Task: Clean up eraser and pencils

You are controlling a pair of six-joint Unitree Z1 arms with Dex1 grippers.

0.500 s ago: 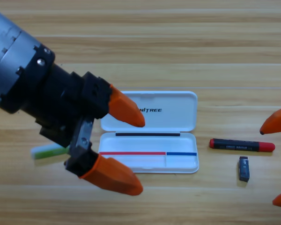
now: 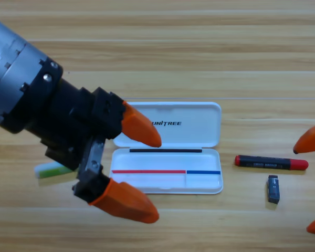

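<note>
From the high view, I see my left gripper [image 2: 149,176] big on the left side of the picture, hanging over the bench [image 2: 157,47]. Its jaws are wide open. One orange tip sits over the left edge of the case lid, and the other tip sits below the front left corner of the case [image 2: 168,147]. Nothing is between the jaws but the left end of the case.

The case is white and lies open in the middle of the bench.

The green pencil [image 2: 53,170] lies on the bench left of the case. Its right end is hidden under the gripper, so I only see the rest poking out.

The black pencil [image 2: 271,162] with red ends lies flat, just right of the case. The eraser [image 2: 273,189] lies near it, a bit lower and apart from it.

My right gripper [image 2: 314,181] waits at the right edge. I see only two orange tips, far apart, so the jaws are open. They hold nothing.
</note>
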